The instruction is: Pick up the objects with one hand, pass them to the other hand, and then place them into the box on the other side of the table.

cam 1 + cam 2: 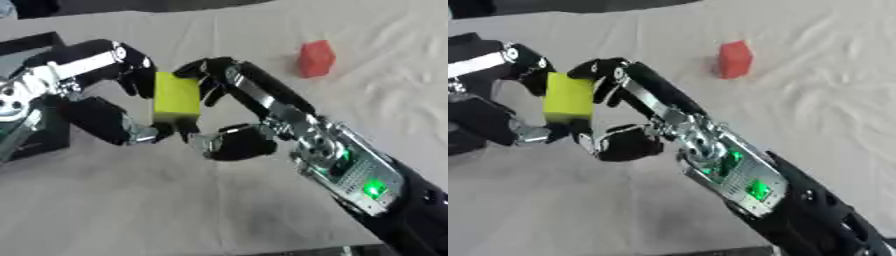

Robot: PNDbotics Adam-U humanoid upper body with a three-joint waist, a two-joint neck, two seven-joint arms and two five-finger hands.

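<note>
A yellow block point(175, 97) hangs above the table, caught between both hands. My left hand point(122, 62) comes in from the left, fingers curled over the block's upper left edge and thumb under its bottom. My right hand point(262, 100) reaches up from the lower right, its fingers hooked on the block's upper right side and its thumb point(236, 142) pressing near the lower corner. A red block point(316, 58) lies alone on the cloth at the upper right.
A black box point(33, 42) stands at the left edge, partly behind my left arm. A wrinkled beige cloth point(175, 210) covers the table. My right forearm point(367, 185), with green lights, crosses the lower right.
</note>
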